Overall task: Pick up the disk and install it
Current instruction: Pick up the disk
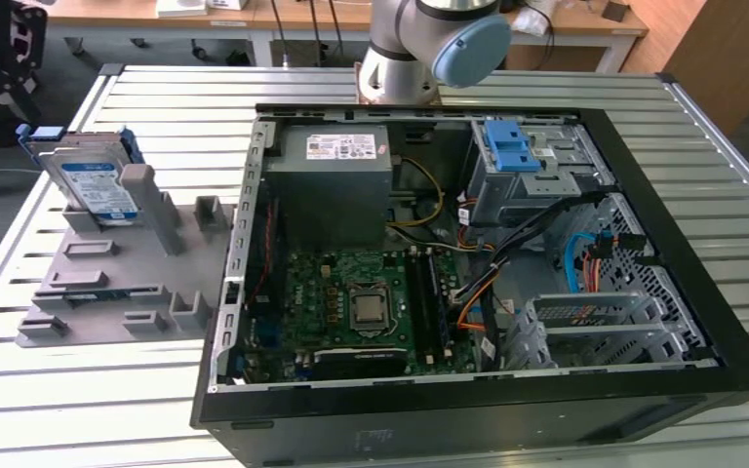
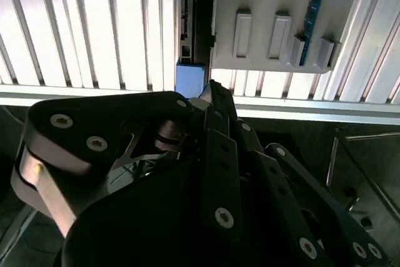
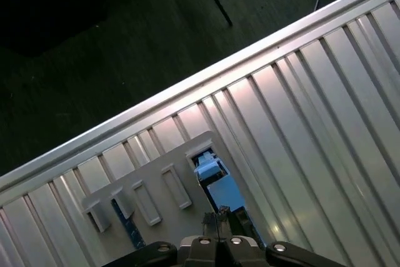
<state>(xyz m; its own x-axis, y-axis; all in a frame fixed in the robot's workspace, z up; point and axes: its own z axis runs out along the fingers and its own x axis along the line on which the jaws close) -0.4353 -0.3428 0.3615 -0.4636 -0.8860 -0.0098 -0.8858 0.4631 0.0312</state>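
The disk (image 1: 95,185), silver-grey with a white-and-blue label and a blue bracket, stands on edge in the grey slotted holder (image 1: 114,283) at the exterior view's left, beside the open computer case (image 1: 479,263). In the first wrist view the disk (image 3: 212,176) shows edge-on in the holder (image 3: 156,182), just below my gripper (image 3: 215,220). In the second wrist view the disk's blue bracket (image 2: 189,78) lies just past the gripper (image 2: 212,90). The fingertips sit pressed together with nothing between them. The arm's base (image 1: 413,49) stands behind the case.
Inside the case a grey drive cage with a blue-latched tray (image 1: 511,146) sits at the back right, with a power supply (image 1: 335,175), motherboard (image 1: 348,302) and loose cables. The slatted metal table (image 1: 167,107) ends near the holder, with dark floor (image 3: 94,60) beyond.
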